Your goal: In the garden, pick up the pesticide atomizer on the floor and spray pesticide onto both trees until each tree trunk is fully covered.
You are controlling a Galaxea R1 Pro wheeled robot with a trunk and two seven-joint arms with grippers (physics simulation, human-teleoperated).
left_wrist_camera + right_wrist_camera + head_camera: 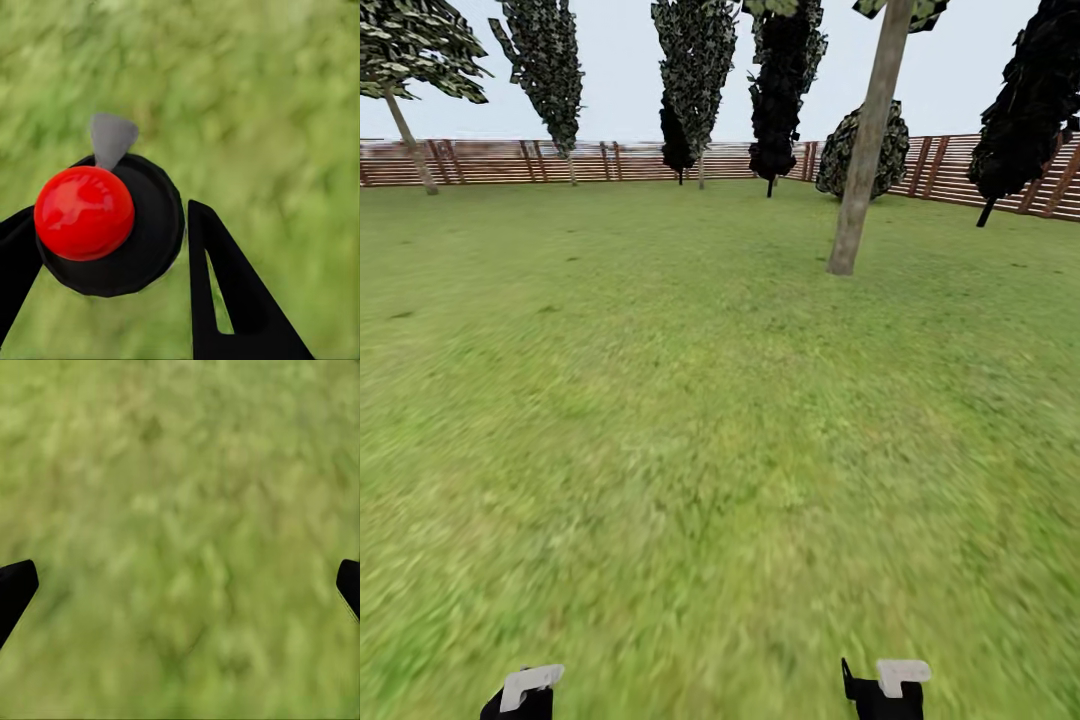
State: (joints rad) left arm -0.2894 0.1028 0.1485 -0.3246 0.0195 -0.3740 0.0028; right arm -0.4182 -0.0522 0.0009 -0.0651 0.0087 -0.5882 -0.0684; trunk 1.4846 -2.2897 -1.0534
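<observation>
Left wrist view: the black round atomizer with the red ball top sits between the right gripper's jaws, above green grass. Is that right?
Not quite. The black round atomizer with the red ball top sits between the left gripper's jaws, not the right one's, as the left wrist view shows. The right gripper in the right wrist view has its jaws wide apart over bare green grass.

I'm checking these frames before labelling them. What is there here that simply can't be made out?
- Atomizer body, left wrist view: its red cap and black collar hide everything below.
- Nearest tree trunk, head view: its crown is cut off by the top edge.
- Any spray on that trunk: too far and small to tell.
- Both arms, head view: cut off by the bottom edge.
- Right gripper fingers: mostly cut off at the side edges.
- Grass: blurred, no detail.
</observation>
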